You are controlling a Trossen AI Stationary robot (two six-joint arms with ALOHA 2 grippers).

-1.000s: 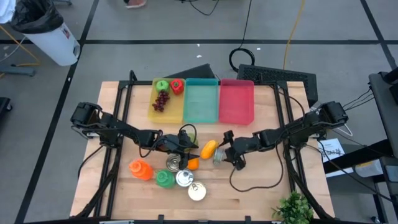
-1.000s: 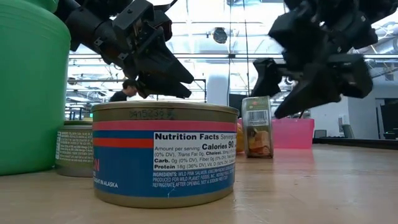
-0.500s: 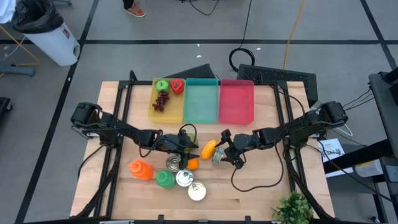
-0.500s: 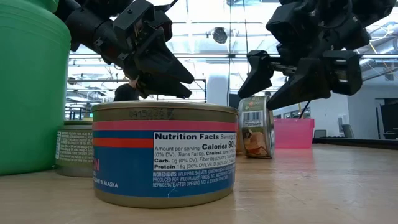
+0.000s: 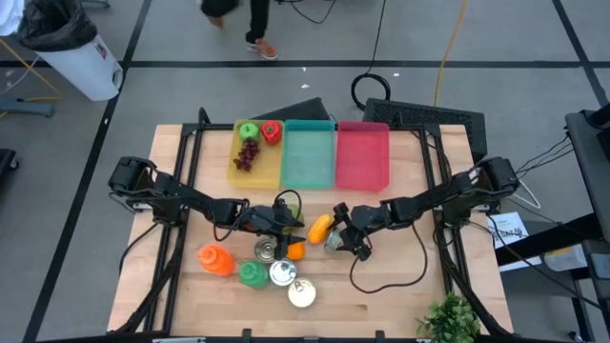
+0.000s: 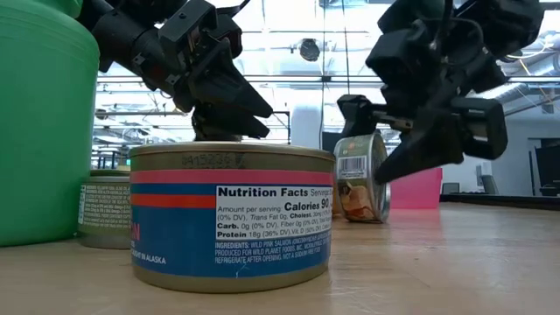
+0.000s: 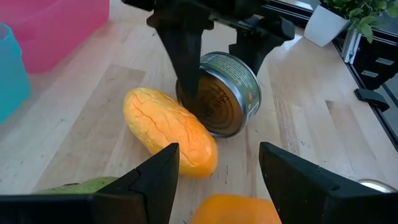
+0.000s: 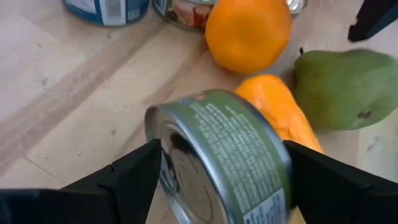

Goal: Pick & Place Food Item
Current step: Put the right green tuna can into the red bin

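A green-labelled can (image 5: 333, 241) lies on its side on the wood, next to a yellow mango (image 5: 320, 227). My right gripper (image 5: 340, 233) is open, its fingers on either side of the can (image 8: 217, 155). In the low view the can (image 6: 361, 176) rests on its curved wall, one flat end turned right. My left gripper (image 5: 289, 227) is open and hovers left of the mango (image 7: 171, 130), above an orange (image 7: 236, 211) and a green pear (image 8: 342, 87). My right gripper comes slanting down from the table's right, with one finger (image 7: 186, 56) at the can's curved wall (image 7: 211, 93) and the other finger (image 7: 255, 43) beyond it. I cannot tell whether either finger touches the can, which lies on the table.
At the far side stand a yellow tray (image 5: 238, 164) with fruit, a teal tray (image 5: 308, 157) and a pink tray (image 5: 362, 157). Three cans (image 5: 282, 273), an orange bottle (image 5: 215, 259) and a green bottle (image 5: 251, 274) crowd the near left. A plant (image 5: 448, 319) is at the near right.
My right gripper has moved toward the table's left and down, so its open fingers now stand around the can. The can has turned about on the table and shows more of one flat end in the low view.
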